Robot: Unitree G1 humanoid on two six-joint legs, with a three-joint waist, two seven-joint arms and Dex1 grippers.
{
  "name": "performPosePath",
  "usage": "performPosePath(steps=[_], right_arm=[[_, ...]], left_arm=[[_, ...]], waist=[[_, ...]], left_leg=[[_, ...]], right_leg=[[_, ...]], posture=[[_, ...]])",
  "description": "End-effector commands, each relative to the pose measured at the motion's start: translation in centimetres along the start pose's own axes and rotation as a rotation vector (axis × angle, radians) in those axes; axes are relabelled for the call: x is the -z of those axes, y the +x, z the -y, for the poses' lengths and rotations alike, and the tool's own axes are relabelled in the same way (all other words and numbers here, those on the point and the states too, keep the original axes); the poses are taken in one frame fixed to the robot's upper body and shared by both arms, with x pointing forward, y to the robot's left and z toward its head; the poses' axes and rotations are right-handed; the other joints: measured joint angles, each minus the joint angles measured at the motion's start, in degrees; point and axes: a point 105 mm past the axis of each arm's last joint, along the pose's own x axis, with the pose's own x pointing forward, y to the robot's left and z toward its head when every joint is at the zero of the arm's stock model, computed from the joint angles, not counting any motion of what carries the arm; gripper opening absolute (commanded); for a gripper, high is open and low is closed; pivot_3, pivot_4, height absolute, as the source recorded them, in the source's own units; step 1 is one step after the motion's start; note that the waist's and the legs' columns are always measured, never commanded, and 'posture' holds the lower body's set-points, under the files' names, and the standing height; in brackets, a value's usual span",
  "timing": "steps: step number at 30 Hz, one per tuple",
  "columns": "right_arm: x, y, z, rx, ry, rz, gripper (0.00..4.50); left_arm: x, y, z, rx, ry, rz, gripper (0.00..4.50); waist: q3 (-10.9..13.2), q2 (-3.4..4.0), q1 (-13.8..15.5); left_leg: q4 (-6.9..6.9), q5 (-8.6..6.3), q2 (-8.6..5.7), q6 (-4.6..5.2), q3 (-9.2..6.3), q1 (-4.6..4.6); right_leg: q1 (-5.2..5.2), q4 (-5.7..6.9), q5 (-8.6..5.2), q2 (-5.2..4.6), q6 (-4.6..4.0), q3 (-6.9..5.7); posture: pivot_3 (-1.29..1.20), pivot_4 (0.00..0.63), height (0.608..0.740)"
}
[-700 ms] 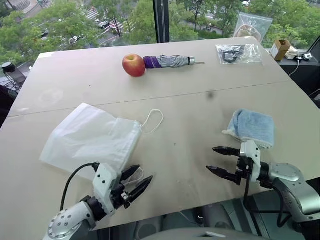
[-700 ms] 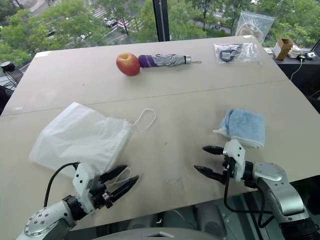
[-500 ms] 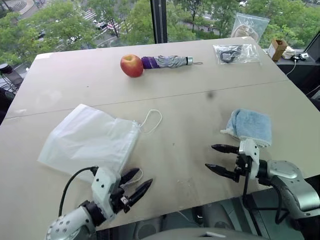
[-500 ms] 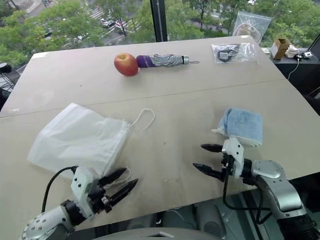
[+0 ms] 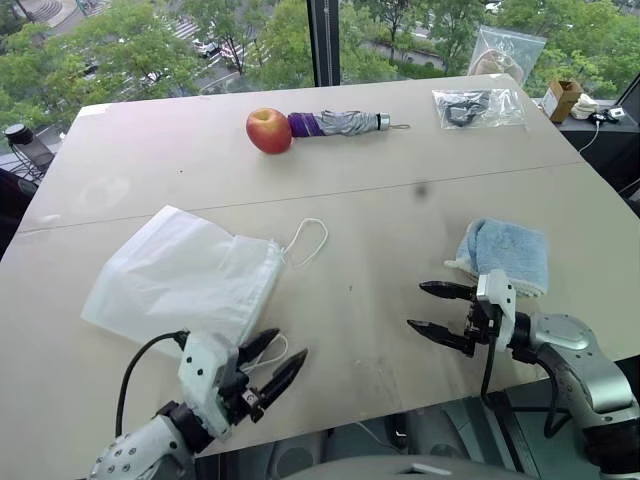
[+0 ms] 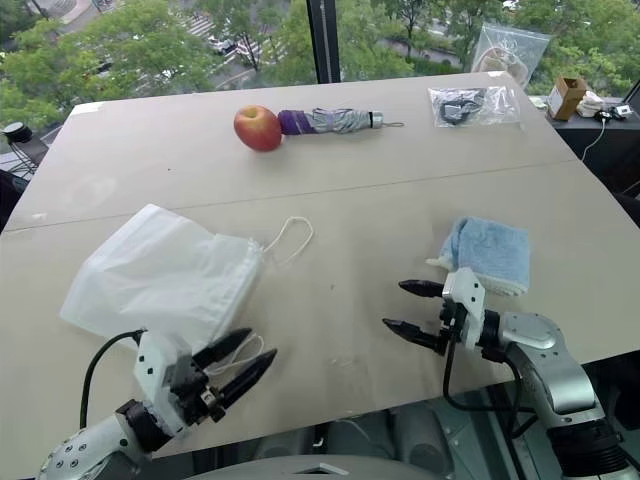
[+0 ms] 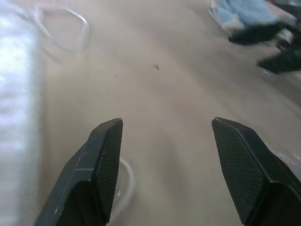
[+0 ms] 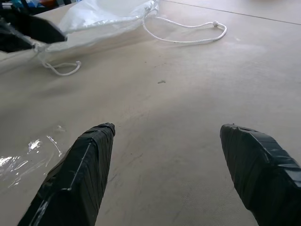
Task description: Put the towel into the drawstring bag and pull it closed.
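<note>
The drawstring bag (image 5: 185, 275) lies flat at the left of the table, its mouth turned toward the middle and a white cord loop (image 5: 310, 240) trailing from it. The light-blue towel (image 5: 505, 253) lies folded at the right. My left gripper (image 5: 285, 347) hovers open at the bag's near corner, beside a small second cord loop (image 8: 61, 69), holding nothing. My right gripper (image 5: 416, 306) is open and empty too, pointing left just in front of the towel. In the right wrist view the bag (image 8: 103, 12) lies ahead of the right gripper (image 8: 167, 127).
A red apple (image 5: 268, 130) and a folded purple-and-grey umbrella (image 5: 335, 123) lie at the back of the table. Clear zip bags (image 5: 478, 107) and a small cardboard box (image 5: 562, 98) sit at the back right. Both grippers are close to the table's near edge.
The view has wobbled slightly. Both grippers stay open near where they were, the right one edging a little away from the table's near edge. Bag and towel have not moved.
</note>
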Motion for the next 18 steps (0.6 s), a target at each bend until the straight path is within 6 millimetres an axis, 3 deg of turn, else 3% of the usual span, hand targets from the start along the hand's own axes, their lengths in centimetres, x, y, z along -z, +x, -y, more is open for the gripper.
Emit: performPosePath(steps=[1,4,8,13,18], right_arm=[[-1.8,0.1,0.0,-0.022,-0.015,0.082,3.82],[-2.8,0.6,0.2,-0.037,-0.020,0.114,3.82],[-3.6,1.1,0.6,-0.060,-0.053,0.106,3.82],[-5.0,1.3,1.4,-0.093,-0.083,0.090,3.82],[-6.2,1.0,2.1,-0.110,-0.093,0.074,3.82]], left_arm=[[-0.7,-0.2,-2.2,-0.198,0.149,0.034,3.09],[-0.6,0.2,-2.3,-0.281,0.239,0.052,3.09],[1.4,1.0,-3.8,-0.455,0.376,0.006,3.09],[1.5,2.3,-2.9,-0.505,0.523,0.035,3.09],[2.0,2.5,-1.7,-0.511,0.560,0.037,3.09]], waist=[[0.0,0.02,0.0],[0.0,-0.01,-0.1],[-0.1,-0.04,0.1],[-0.1,-0.05,0.1],[-0.1,-0.04,0.1]], left_leg=[[0.00,0.00,0.00,0.00,0.00,0.02],[0.00,0.00,0.00,0.00,0.04,0.03],[0.01,0.00,-0.04,0.01,0.06,0.06],[0.03,0.00,-0.04,0.01,0.01,0.08],[0.03,0.00,-0.01,0.01,-0.02,0.07]], right_leg=[[0.01,0.00,0.00,0.01,0.00,0.00],[0.03,0.01,0.01,0.02,0.00,0.05],[0.05,0.01,0.01,0.02,0.01,0.09],[0.11,0.02,0.01,0.03,0.01,0.07],[0.10,0.02,0.01,0.02,0.01,0.03]], posture=[[0.00,0.150,0.740],[0.00,0.150,0.740],[0.00,0.150,0.740],[0.00,0.150,0.740],[0.00,0.150,0.740]])
